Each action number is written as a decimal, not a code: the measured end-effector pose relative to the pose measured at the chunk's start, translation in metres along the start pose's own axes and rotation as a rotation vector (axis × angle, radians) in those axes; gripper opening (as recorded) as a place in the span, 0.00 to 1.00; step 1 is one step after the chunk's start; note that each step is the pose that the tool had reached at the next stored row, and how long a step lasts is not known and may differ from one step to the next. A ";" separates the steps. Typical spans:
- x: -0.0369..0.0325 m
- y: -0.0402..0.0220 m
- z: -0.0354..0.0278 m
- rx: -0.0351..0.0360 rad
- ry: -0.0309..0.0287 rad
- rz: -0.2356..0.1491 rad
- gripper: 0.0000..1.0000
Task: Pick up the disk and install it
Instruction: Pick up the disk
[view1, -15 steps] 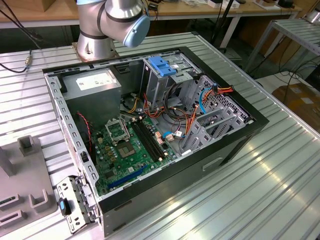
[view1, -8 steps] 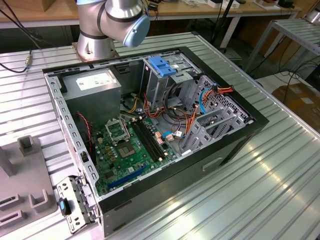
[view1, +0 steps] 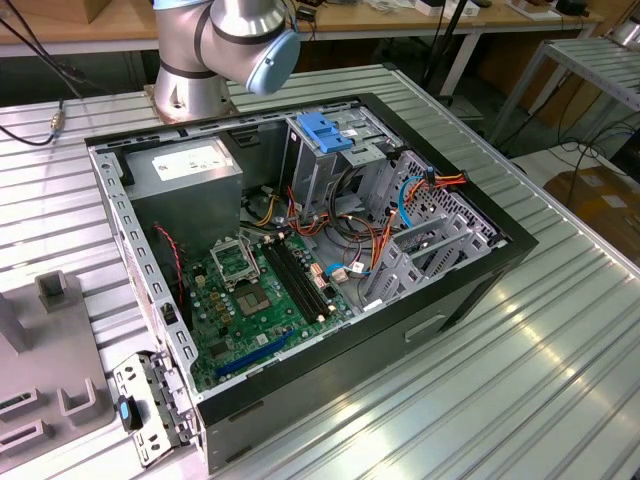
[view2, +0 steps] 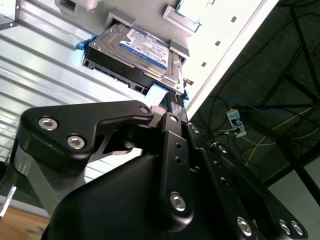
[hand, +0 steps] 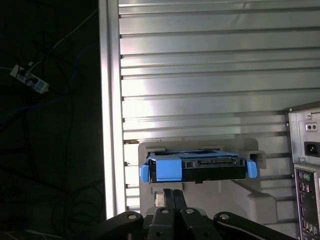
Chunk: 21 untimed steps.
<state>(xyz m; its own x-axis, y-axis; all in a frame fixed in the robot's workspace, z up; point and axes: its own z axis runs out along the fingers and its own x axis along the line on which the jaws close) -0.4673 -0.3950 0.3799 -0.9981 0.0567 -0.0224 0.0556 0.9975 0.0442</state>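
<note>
— Where do we find the disk?
— In both wrist views. The disk (view2: 137, 47) is a flat grey metal slab with a white-and-blue label on its broad face, framed by a bright blue plastic rail. It lies in a pale grey cradle (hand: 257, 197) of matte moulded plastic. The cradle stands on the table (hand: 200, 75), whose silvery aluminium top is ribbed in long straight grooves.
— And the gripper?
— The gripper (view2: 175, 103) is black metal links with bright screw heads, and its tip is near the disk's blue-edged end. It seems to hover clear of the rail there, though the angle is poor. It is shut and holds nothing.
— What do we see around that?
— In the first wrist view the rear panel of the computer case (hand: 305, 160) stands near the cradle on the same table. In the exterior view the case is a black box with its open side up. Inside we see a green motherboard (view1: 250, 290), a big grey box (view1: 185, 175) with a white label, a tall metal cage (view1: 310, 170) topped by a blue latch (view1: 325, 130), and red, orange and blue cables (view1: 378, 245).
— Anything outside it?
— The arm (view1: 235, 40), grey with a pale blue cap, stands behind the case. A grey slotted fixture (view1: 50, 390) sits at the exterior view's left.
</note>
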 end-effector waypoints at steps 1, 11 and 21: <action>-0.0001 0.0000 0.0000 0.0000 0.0000 0.000 0.11; -0.0002 0.0000 0.0000 -0.0023 0.0044 -0.101 0.11; -0.0002 0.0000 0.0000 -0.0045 0.0090 -0.203 0.11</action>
<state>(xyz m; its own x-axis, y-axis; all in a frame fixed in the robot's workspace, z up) -0.4671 -0.3950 0.3799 -0.9891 -0.1456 -0.0224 -0.1465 0.9882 0.0442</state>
